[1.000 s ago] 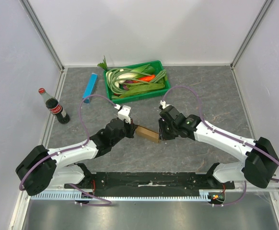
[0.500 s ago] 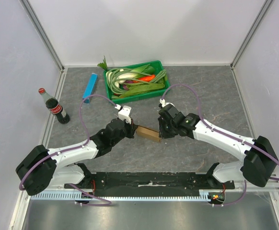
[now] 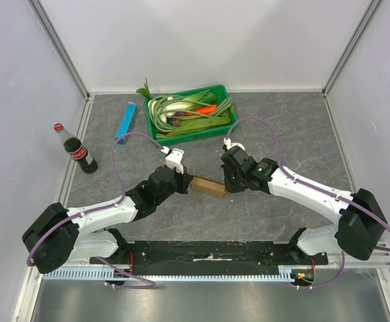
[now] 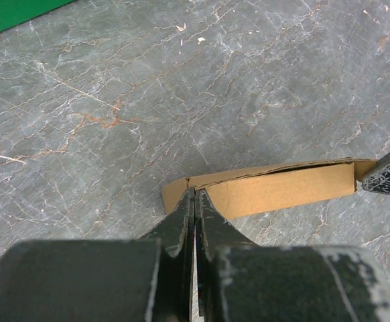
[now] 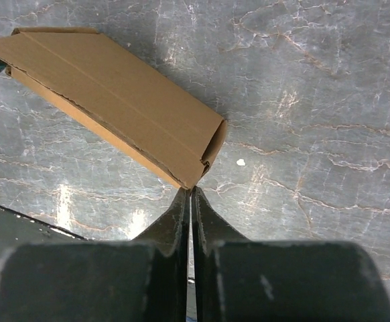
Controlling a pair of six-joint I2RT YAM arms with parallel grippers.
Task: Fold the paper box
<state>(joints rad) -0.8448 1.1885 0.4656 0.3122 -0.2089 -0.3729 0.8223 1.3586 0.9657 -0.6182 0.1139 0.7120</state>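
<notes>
The paper box point(image 3: 207, 186) is a flattened brown cardboard sleeve with creases, stretched between my two grippers at the middle of the table. My left gripper point(image 3: 185, 182) is shut on its left end. In the left wrist view the closed tips point(image 4: 195, 193) pinch the edge of the cardboard point(image 4: 282, 191). My right gripper point(image 3: 225, 188) is at the box's right end. In the right wrist view its jaws point(image 5: 191, 190) stand nearly together on the lower corner of the box point(image 5: 114, 100). One right finger point(image 4: 389, 176) shows at the box's far end in the left wrist view.
A green tray point(image 3: 193, 137) with vegetables stands behind the box, and its corner point(image 4: 7, 17) shows in the left wrist view. A slim blue box point(image 3: 125, 119) lies at the back left. A cola bottle point(image 3: 78, 150) stands near the left wall.
The right gripper's jaws have closed onto the box's right corner and that arm has edged slightly toward the back of the table. The left gripper has kept its grip and has not moved.
</notes>
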